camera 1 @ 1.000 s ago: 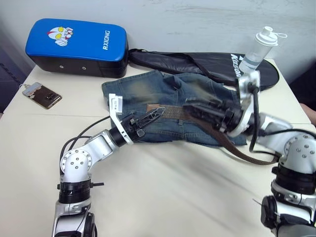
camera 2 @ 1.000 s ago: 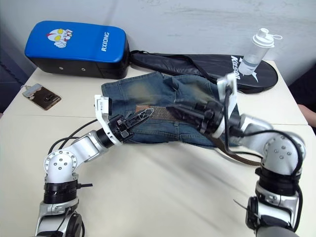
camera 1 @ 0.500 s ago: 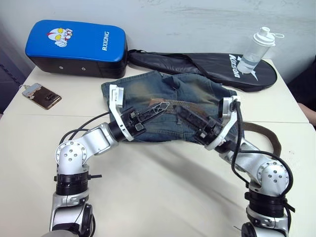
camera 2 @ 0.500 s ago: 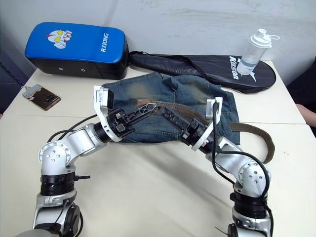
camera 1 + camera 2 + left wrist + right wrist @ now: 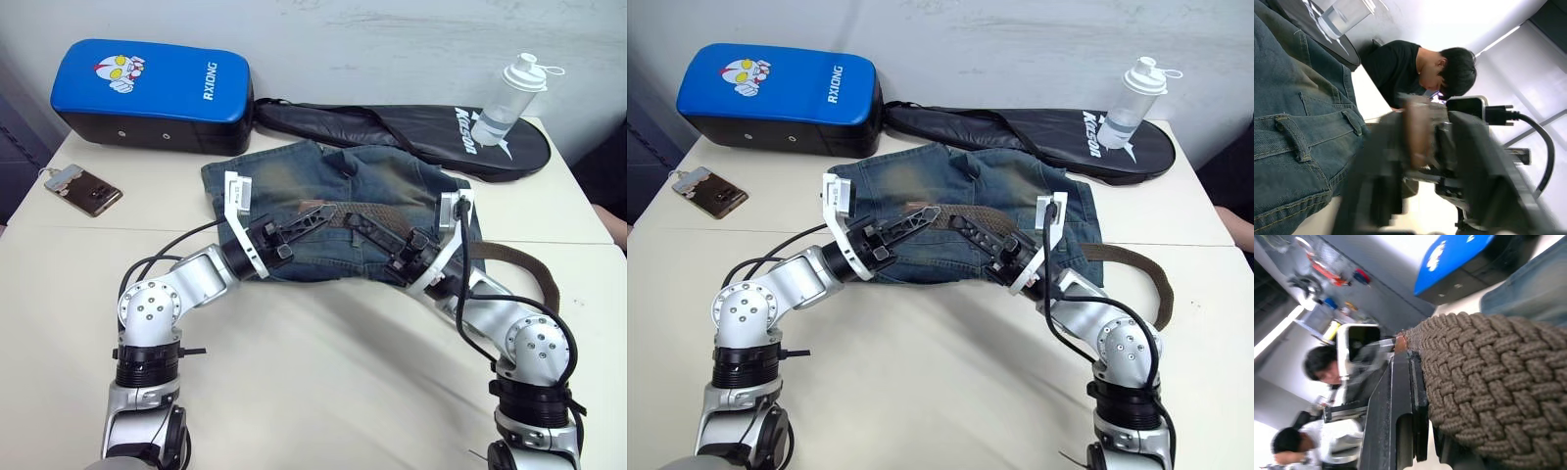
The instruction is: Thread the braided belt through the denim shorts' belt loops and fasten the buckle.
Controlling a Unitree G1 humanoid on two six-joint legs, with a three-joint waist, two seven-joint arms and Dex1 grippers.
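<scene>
- Feeding braided belt across denim shorts: right gripper jaws clenched on belt, you keep it taut.
- Left gripper jaws opening at belt end; pull toward next belt loops.

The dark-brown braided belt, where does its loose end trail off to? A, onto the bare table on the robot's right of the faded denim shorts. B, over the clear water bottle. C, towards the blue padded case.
A: the dark-brown braided belt loops off the faded denim shorts onto the pale table beyond the right gripper.
</scene>
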